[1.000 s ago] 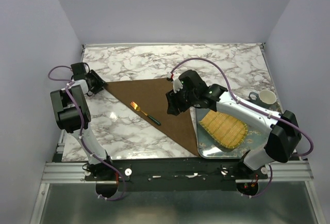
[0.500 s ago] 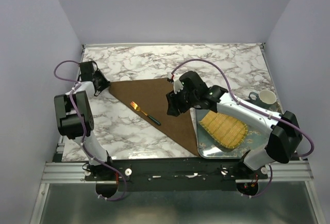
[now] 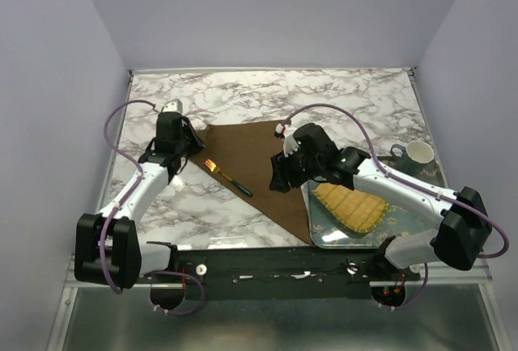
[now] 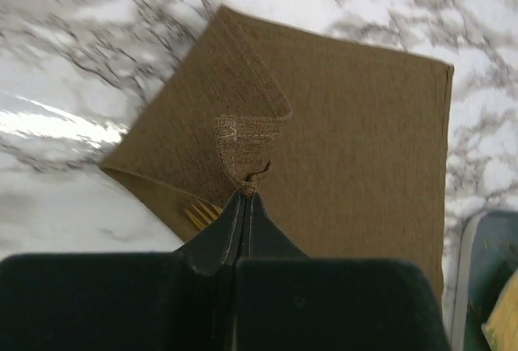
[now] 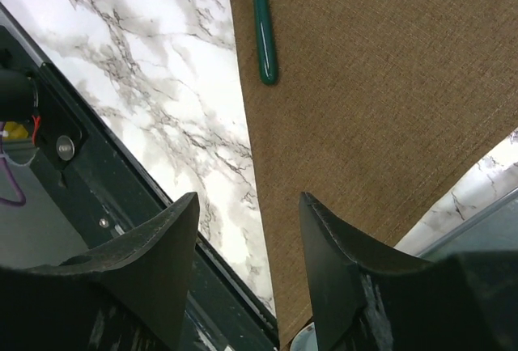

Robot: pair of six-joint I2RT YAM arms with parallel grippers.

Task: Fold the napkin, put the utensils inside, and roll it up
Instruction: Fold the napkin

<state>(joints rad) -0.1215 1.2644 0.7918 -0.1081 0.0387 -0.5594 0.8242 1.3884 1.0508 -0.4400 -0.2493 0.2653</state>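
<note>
The dark brown napkin (image 3: 257,165) lies folded in a triangle on the marble table. The fork (image 3: 227,177) with gold tines and a teal handle lies on its left edge. My left gripper (image 3: 187,142) is shut on the napkin's left corner (image 4: 247,153) and has drawn it inward over the cloth; the fork's tines (image 4: 198,212) show just under the lifted corner. My right gripper (image 3: 279,183) is open and empty, hovering over the napkin's lower part (image 5: 364,92), with the fork's handle (image 5: 264,35) ahead of it.
A metal tray (image 3: 324,234) holding a yellow woven mat (image 3: 356,205) sits right of the napkin, close to my right arm. A dark green mug (image 3: 418,154) stands at the far right. The table's front rail (image 5: 73,149) shows in the right wrist view.
My left gripper has carried the napkin's left corner rightward, folding it over toward the fork. My right gripper has shifted slightly down and right, staying open.
</note>
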